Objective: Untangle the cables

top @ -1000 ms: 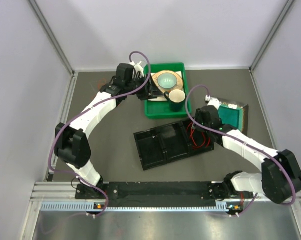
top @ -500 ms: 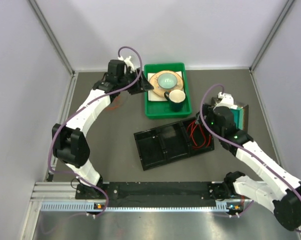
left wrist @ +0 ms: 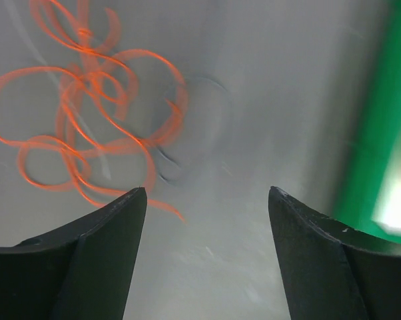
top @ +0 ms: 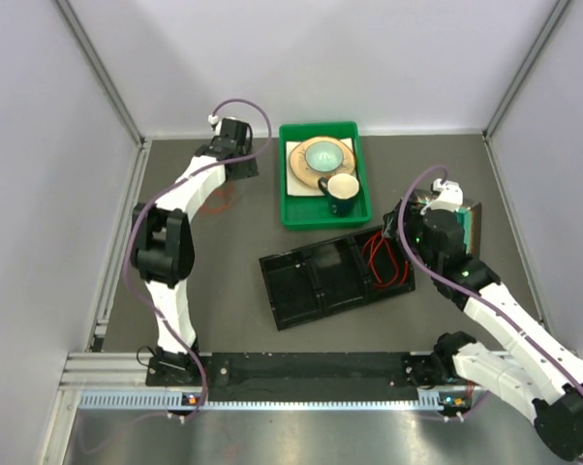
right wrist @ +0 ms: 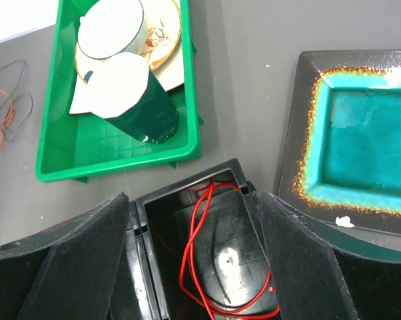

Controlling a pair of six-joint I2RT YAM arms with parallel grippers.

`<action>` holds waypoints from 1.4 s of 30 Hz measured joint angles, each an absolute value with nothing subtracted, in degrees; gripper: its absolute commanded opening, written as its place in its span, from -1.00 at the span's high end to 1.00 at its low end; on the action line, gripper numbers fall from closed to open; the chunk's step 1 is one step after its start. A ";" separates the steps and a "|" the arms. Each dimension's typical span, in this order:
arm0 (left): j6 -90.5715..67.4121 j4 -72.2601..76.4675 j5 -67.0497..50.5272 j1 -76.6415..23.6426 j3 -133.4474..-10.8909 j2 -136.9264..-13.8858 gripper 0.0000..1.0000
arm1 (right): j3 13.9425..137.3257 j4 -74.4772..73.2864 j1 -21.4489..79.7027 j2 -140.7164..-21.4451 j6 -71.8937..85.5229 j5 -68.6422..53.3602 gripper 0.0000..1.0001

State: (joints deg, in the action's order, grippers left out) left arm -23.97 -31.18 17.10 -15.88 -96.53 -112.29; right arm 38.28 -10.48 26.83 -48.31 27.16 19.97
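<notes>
The orange cable [left wrist: 87,113] lies in a loose tangle on the grey table, with a thin dark strand [left wrist: 168,160] looping beside it. My left gripper [left wrist: 207,193] hovers open just right of that tangle, nothing between its fingers. From above, the orange cable [top: 217,201] sits below the left gripper [top: 241,167]. The red cable [right wrist: 200,253] is coiled in the end compartment of the black tray [right wrist: 187,181]. My right gripper [right wrist: 194,197] hangs open above that compartment, holding nothing. In the top view the red cable [top: 383,257] lies left of the right gripper [top: 408,232].
A green bin [top: 296,221] at the back holds a plate [top: 321,155] and a dark green mug [top: 342,189]. A teal glazed plate [right wrist: 367,147] lies right of the black tray [top: 316,281]. The green bin's wall [left wrist: 380,133] is close on the left gripper's right.
The left arm swung left from the green bin to above the orange cable and widened its jaws. The right gripper opened and pulled back from the tray; the red cable stays inside.
</notes>
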 measured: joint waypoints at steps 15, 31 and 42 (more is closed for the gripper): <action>-19.75 -34.89 22.85 -7.25 -113.30 -131.90 -0.50 | 37.01 -9.41 26.83 -47.51 28.69 19.99 -0.57; -17.78 -35.99 25.32 -5.91 -118.85 -137.27 1.00 | 36.99 -9.26 26.83 -50.43 28.69 20.05 -0.56; -16.32 -33.50 15.14 -5.78 -107.11 -101.67 1.00 | 37.01 -8.23 26.83 -51.42 28.71 19.57 -0.54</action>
